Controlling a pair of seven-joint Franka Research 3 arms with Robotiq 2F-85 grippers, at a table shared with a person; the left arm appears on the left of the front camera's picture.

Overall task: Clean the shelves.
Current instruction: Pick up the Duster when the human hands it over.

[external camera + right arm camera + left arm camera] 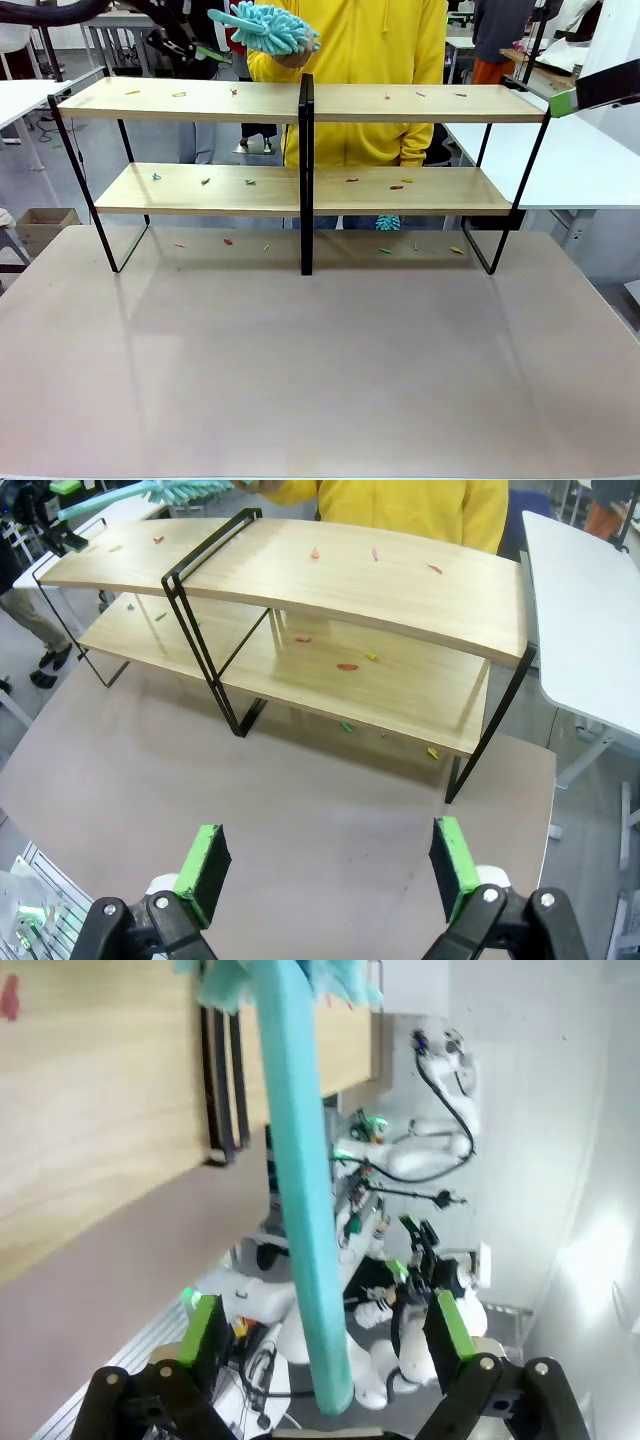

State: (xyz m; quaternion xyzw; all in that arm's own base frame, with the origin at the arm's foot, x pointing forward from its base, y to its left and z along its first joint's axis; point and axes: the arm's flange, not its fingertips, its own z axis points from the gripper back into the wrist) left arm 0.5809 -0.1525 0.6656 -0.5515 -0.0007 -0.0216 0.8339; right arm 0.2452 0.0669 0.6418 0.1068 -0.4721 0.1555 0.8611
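Gray table (pixel 320 370) held the shelves (pixel 200 100). Above them a hand (pixel 292 58) held a blue duster (pixel 265 28), handle between the spread fingers of the left gripper (pixel 328 1325).

Shelves (pixel 200 100) light wood, black frame; duster (pixel 268 28) teal; hoodie (pixel 370 40) yellow; table (pixel 320 360) beige-grey.

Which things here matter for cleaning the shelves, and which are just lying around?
For the job: shelves; coloured scraps on both boards; teal duster the person holds; left gripper, jaws open either side of its handle.
Just lying about: cardboard box on the floor; white side table.
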